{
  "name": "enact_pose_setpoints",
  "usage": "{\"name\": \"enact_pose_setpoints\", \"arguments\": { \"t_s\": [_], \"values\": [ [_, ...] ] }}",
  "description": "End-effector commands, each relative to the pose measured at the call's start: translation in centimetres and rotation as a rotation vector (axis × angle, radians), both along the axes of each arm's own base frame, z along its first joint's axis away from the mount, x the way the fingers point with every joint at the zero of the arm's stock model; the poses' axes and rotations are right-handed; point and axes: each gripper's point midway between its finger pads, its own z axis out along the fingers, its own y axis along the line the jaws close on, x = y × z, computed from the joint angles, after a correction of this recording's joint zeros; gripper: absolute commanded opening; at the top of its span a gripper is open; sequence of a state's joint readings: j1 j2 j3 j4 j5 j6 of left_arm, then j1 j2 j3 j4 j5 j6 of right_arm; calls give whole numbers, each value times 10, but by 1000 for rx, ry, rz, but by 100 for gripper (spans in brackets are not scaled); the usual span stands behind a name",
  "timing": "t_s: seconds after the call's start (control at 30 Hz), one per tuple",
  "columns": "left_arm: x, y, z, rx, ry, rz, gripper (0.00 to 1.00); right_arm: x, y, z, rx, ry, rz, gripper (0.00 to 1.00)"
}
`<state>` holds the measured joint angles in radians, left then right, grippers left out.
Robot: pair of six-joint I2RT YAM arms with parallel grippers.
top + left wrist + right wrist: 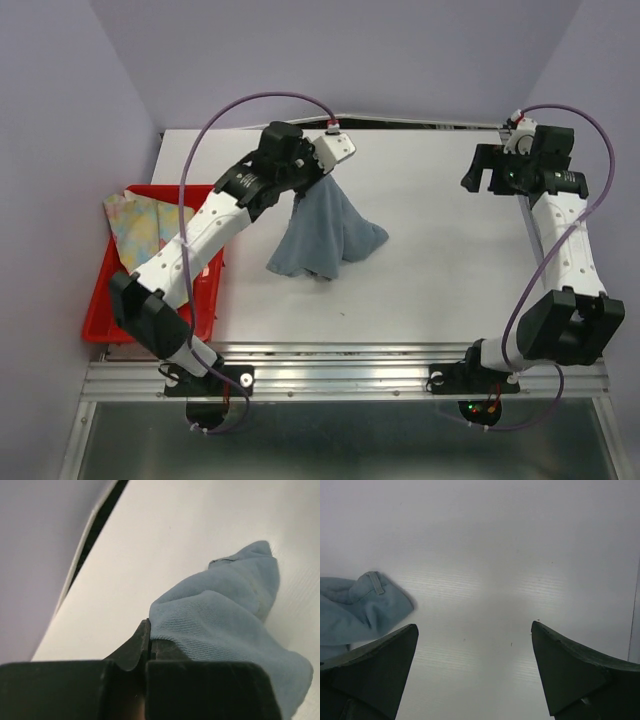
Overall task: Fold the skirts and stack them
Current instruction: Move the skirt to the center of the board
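Top external, left hand (pixel 300 194) raised, pinching denim skirt (pixel 330 240)

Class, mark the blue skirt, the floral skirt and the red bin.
blue skirt (pixel 330 235), top view, middle of the hanging cloth.
floral skirt (pixel 135 225), top view, its exposed printed face.
red bin (pixel 98 295), top view, left rim.

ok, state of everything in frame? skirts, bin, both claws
blue denim skirt: unfolded, hanging in a cone from its pinched top, hem bunched on the table.
floral skirt: lying in the red bin, spilling over its far-left corner.
red bin: at the table's left edge, holding the floral skirt.
left claw: shut on the blue denim skirt.
right claw: open, empty, over the table's far right.
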<state>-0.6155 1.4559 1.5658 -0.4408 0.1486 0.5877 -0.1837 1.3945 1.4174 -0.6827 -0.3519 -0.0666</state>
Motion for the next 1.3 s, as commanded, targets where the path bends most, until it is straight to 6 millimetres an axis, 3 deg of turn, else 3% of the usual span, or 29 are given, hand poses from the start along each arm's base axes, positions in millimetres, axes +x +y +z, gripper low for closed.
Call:
{"name": "enact_pose_setpoints", "arguments": {
  "t_s": [0.0,0.03,0.07,0.1,0.13,0.17,0.2,0.23,0.27,0.4,0.43,0.5,0.53,0.57,0.63,0.73,0.77,0.83,0.87,0.93,0.97,1.0,1.03,1.07,1.1,1.13,1.2,1.23,1.27],
  "values": [
    [44,-1,75,-176,-211,132,0,4,4,0,78,29,19,100],
    [61,-4,66,-161,-206,168,0,5,6,-1,90,35,25,100],
    [78,8,92,-168,-273,267,0,7,9,-3,108,41,36,100],
    [89,14,103,-171,-306,319,0,9,10,-3,121,45,37,100],
    [115,22,94,-152,-303,386,0,13,11,-5,129,53,41,100],
    [122,34,137,-212,-374,435,0,15,11,-4,133,50,43,100],
    [130,45,153,-236,-402,469,0,17,11,-2,135,46,43,100],
    [143,68,181,-269,-455,532,0,20,10,2,134,40,44,100],
    [147,79,193,-279,-485,560,0,21,10,5,133,34,45,100],
    [142,113,240,-267,-637,582,0,25,13,15,143,14,58,100],
    [129,119,256,-269,-685,579,0,25,13,17,144,9,61,100],
    [126,110,253,-201,-745,494,0,25,14,17,146,9,64,100],
    [103,101,279,-234,-827,393,0,24,15,18,169,15,45,100],
    [108,88,250,-165,-805,311,0,23,15,18,168,12,43,100],
    [97,62,232,-124,-819,170,0,22,14,15,165,19,39,100],
    [84,3,174,-36,-722,-27,0,21,3,12,152,23,10,100],
    [82,-14,142,-7,-653,-80,0,20,3,12,148,21,17,100],
    [69,-43,112,14,-599,-168,0,19,-2,14,120,4,26,100],
    [49,-74,74,47,-510,-271,0,17,-7,14,104,-1,24,100],
    [27,-104,39,70,-444,-350,0,16,-11,14,90,-6,28,100],
    [4,-132,8,80,-376,-407,0,15,-16,13,72,-5,33,100],
    [-7,-146,-6,78,-336,-425,0,14,-16,13,74,-2,34,100],
    [-15,-160,-36,69,-230,-414,0,13,-16,12,55,-5,52,100],
    [-33,-182,-42,41,-181,-440,3,12,-15,13,50,-9,65,100],
    [-39,-192,-48,14,-126,-433,7,12,-13,13,42,-15,95,100],
    [-38,-204,-69,6,-48,-419,9,8,-10,12,43,-5,115,100],
    [-41,-215,-53,-72,62,-390,18,5,-6,10,39,6,162,100],
    [-35,-217,-45,-96,80,-375,39,2,-7,9,10,13,185,100],
    [-33,-214,-39,-135,113,-361,71,-1,-8,9,-11,11,197,100]
  ]
}}
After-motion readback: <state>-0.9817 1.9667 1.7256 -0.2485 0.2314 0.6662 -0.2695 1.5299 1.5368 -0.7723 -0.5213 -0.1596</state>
